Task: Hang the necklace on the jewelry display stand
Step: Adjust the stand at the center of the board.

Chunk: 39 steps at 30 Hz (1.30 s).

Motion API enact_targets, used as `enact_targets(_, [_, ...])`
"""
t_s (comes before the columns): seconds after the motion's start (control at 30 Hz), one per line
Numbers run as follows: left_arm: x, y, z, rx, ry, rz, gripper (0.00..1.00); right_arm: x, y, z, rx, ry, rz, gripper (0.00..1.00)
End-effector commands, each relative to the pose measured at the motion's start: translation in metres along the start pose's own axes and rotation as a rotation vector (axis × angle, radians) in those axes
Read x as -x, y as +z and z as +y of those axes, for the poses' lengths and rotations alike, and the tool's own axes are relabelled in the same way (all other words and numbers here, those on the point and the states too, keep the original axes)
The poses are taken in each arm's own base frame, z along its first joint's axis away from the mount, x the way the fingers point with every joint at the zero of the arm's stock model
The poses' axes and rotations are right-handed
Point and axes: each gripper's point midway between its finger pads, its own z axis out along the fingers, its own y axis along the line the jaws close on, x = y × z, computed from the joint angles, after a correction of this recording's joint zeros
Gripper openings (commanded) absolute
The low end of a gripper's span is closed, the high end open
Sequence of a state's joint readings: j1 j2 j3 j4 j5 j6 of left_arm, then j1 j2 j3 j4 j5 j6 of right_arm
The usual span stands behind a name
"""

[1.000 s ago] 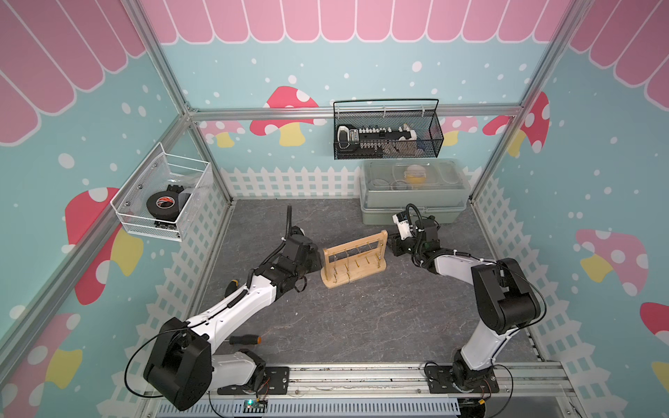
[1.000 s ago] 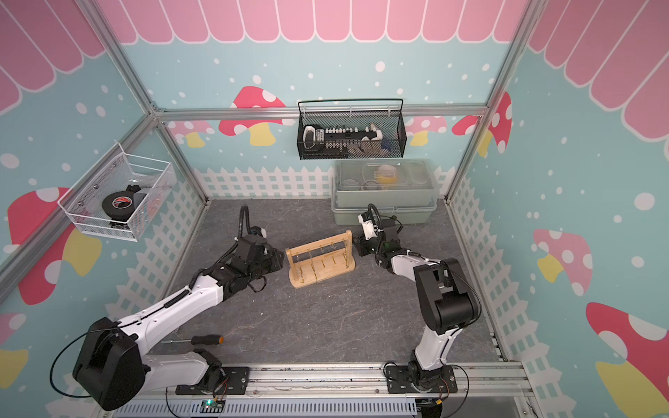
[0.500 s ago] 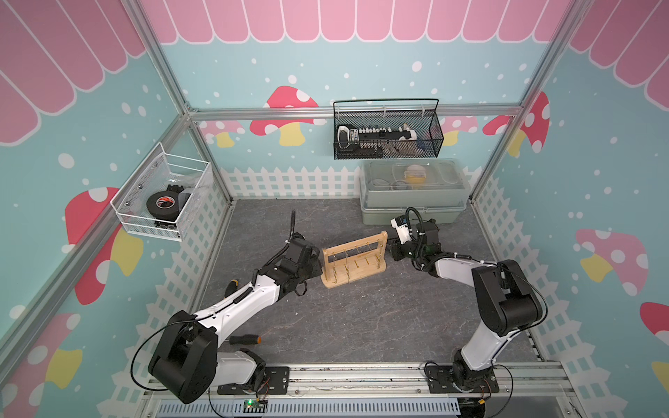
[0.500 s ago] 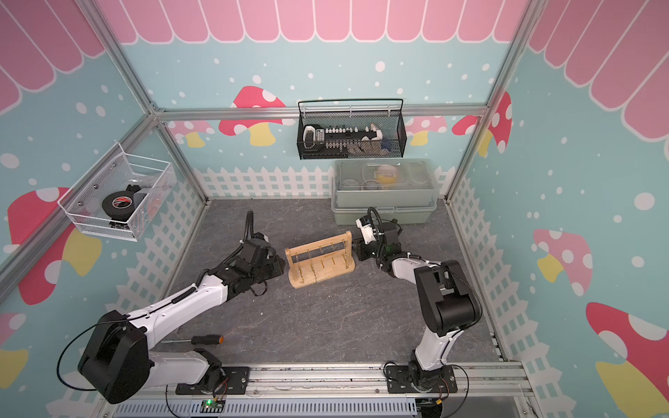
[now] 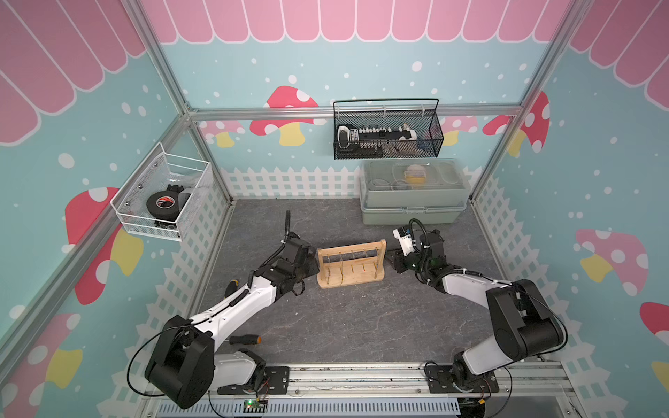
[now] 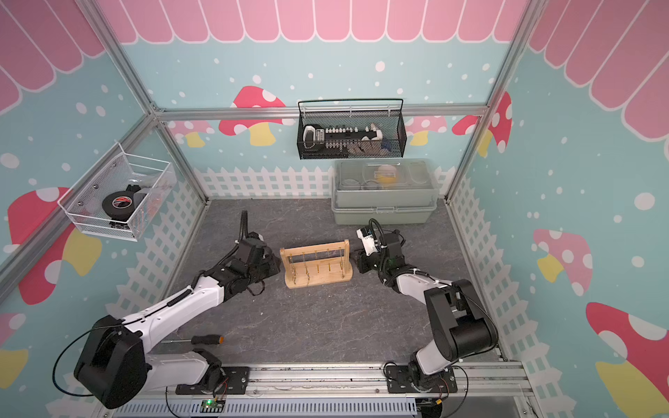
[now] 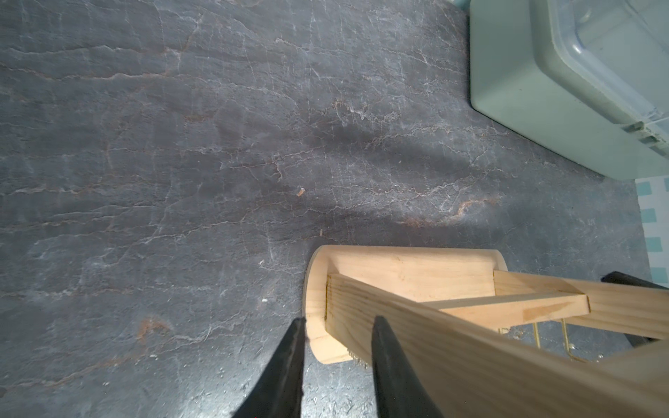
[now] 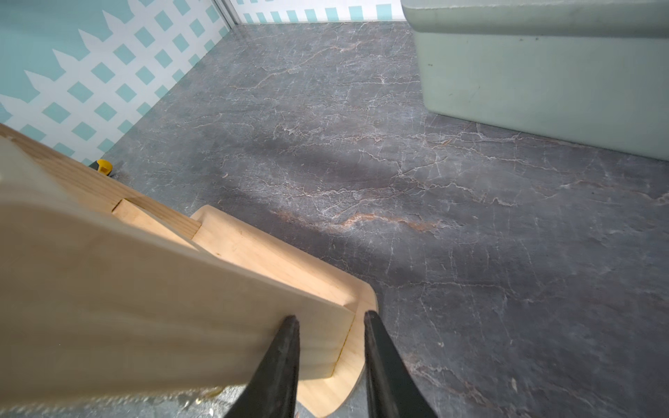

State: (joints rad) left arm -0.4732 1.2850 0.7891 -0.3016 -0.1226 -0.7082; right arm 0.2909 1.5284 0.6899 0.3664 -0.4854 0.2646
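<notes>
The jewelry display stand point(image 5: 349, 266) point(image 6: 316, 266), pale wood with thin gold hooks under its crossbar, stands upright mid-floor. My left gripper point(image 5: 315, 262) point(image 7: 336, 322) is at its left end, fingers part open beside the left upright. My right gripper point(image 5: 389, 258) point(image 8: 327, 315) is beside the right upright in the same way. I cannot pick out the necklace; only a fine gold glint point(image 7: 356, 358) shows at the foot of the left upright.
A grey-green lidded box point(image 5: 412, 202) sits against the back wall, right of the stand. Above it hangs a black wire basket point(image 5: 387, 134); a white wire basket point(image 5: 163, 199) with tape is on the left wall. A screwdriver point(image 5: 244, 339) lies near the front rail.
My left gripper has stayed at the stand's left end and narrowed a little beside the upright. The right gripper has moved towards the front and the stand has turned slightly.
</notes>
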Motion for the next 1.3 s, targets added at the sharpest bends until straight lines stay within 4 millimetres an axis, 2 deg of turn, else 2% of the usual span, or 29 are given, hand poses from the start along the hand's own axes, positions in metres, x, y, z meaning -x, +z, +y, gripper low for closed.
enact_targets(0.0, [0.001, -0.009, 0.001, -0.023, -0.012, -0.021, 0.29, 0.0, -0.007, 0.006, -0.008, 0.013, -0.014, 0.31])
enact_targets(0.17, [-0.013, -0.012, -0.016, -0.153, 0.034, 0.006, 0.27, 0.0, -0.02, -0.016, -0.17, 0.023, 0.011, 0.31])
enact_targets(0.27, [-0.022, -0.011, -0.031, -0.218, 0.073, 0.017, 0.26, 0.004, -0.028, -0.021, -0.22, 0.026, -0.001, 0.31])
enact_targets(0.33, [-0.025, -0.009, -0.033, -0.203, 0.099, 0.013, 0.26, 0.009, -0.031, -0.018, -0.214, 0.024, -0.01, 0.31])
enact_targets(0.47, [-0.028, -0.009, -0.025, -0.172, 0.081, 0.006, 0.26, 0.011, -0.036, -0.002, -0.161, 0.012, -0.02, 0.32])
enact_targets(0.63, [-0.038, -0.009, -0.025, -0.178, 0.096, 0.039, 0.28, 0.006, -0.044, 0.019, -0.14, -0.035, 0.007, 0.33])
enact_targets(0.8, [-0.038, -0.015, -0.013, -0.132, 0.075, 0.018, 0.3, 0.0, -0.056, 0.046, -0.101, -0.082, 0.021, 0.34])
enact_targets(1.0, [-0.043, -0.017, -0.014, -0.156, 0.059, 0.032, 0.3, -0.005, -0.061, 0.065, -0.048, -0.086, 0.012, 0.34])
enact_targets(1.1, [-0.047, -0.021, -0.018, -0.172, 0.053, 0.033, 0.3, -0.014, -0.059, 0.065, -0.058, -0.092, 0.028, 0.34])
enact_targets(1.27, [-0.06, -0.031, -0.021, -0.157, 0.051, 0.038, 0.3, -0.027, -0.057, 0.047, -0.141, -0.112, 0.014, 0.36])
